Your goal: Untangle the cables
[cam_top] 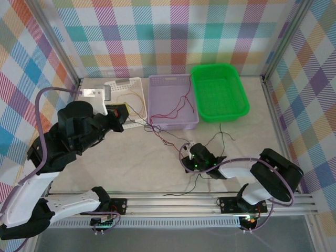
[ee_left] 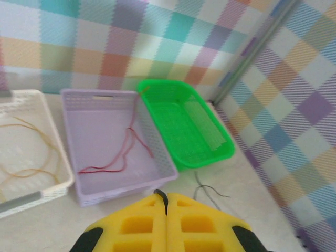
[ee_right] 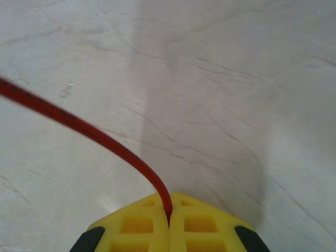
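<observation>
**A:** What does the right pincer have?

**B:** Its yellow tips are pressed together on the red cable. The cable leaves the seam and arcs off to the pincer's left, above the table.

**A:** And the other arm?

**B:** The left pincer is closed too, with a dark strand poking from its seam. It is likely a cable, though too little shows to say which.

**A:** How does the right arm do this step well?

**B:** Probably by drawing the red cable slowly along its own line. It should watch the dark cable lying just beside the pincer. A jerk could tighten a crossing or slip the thin wire out of the tips.

**A:** Where does the red one lead?

**B:** Ahead and to the pincer's left, towards the lavender tray, where more red lies inside.

**A:** And further out?

**B:** A green tray sits ahead of the pincer, just beside the lavender one. A white tray further left holds the yellow-orange cable. The table is pale, smooth and faintly veined, and plaid walls stand round it.
</observation>
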